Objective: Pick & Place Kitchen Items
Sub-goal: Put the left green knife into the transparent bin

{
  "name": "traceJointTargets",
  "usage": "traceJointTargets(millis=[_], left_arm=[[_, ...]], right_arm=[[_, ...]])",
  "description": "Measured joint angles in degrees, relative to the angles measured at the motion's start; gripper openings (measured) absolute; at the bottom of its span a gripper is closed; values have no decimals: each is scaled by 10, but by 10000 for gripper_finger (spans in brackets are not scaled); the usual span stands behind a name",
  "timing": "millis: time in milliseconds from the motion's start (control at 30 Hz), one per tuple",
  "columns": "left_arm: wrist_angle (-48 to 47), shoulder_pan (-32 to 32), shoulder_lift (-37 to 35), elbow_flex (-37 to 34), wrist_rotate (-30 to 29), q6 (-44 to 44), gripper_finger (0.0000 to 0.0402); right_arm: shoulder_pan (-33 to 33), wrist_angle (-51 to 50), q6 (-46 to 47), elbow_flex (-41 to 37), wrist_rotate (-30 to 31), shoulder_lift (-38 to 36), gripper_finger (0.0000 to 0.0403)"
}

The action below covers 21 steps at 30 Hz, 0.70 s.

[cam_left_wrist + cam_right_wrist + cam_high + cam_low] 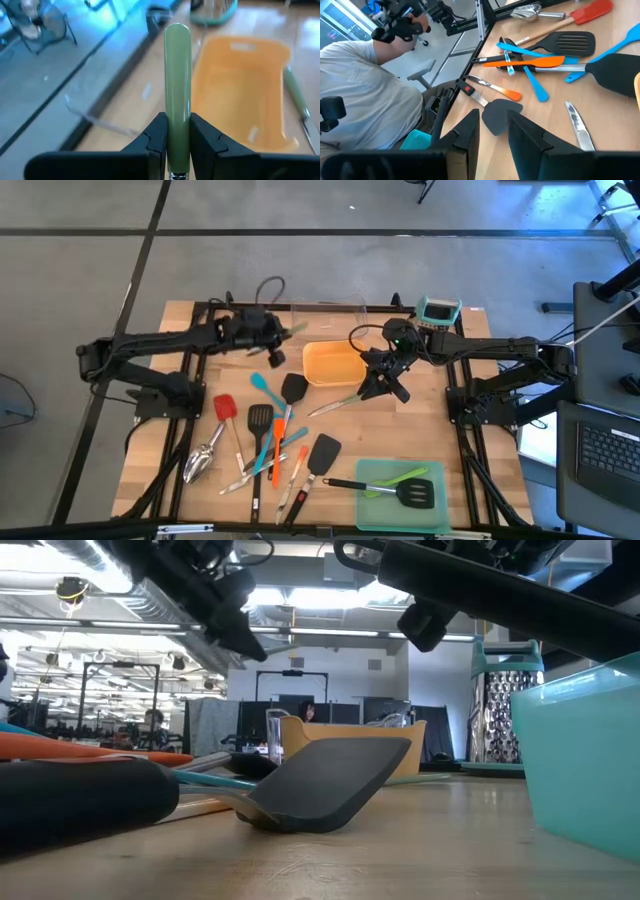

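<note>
Two arms are up over the far half of the table. My left gripper (177, 137) is clamped on a green-handled utensil (177, 85), fingers (156, 137) pinching the handle from both sides. In the left wrist view the handle's long axis runs straight out from the jaws, its rounded end pointing away from the wrist. I can't see its working end. The high view puts that gripper (268, 328) just beside the clear tray (330, 308) and near the orange tray (332, 363), so I judge the drop goes into one of the two; from the wrist the orange tray (240, 90) lies off to one side of the handle and the clear tray's wall (100, 120) to the other.

My right gripper (382, 380) hangs over the near edge of the orange tray, fingers (470, 131) apart with nothing between them. Nearest loose item to it is a green-handled knife (338, 404), lying on the wood just beside that tray, long axis slanted, blade toward the utensil pile. The right arm is clearly nearer to it. The remaining utensils, like the orange spatula (527, 62) and black spatula (322, 452), lie farther toward the front edge, mostly lengthwise front to back.
</note>
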Motion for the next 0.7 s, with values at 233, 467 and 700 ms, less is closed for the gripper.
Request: traceJointTargets(millis=[233,467,700], left_arm=[[95,56,45,0,93,28,45],[201,74,128,12,151,28,45],[184,77,192,105,183,43,45]], right_arm=[[0,0,-22,0,0,0,99],[0,15,-62,0,0,0,99],[3,42,-80,0,0,0,99]])
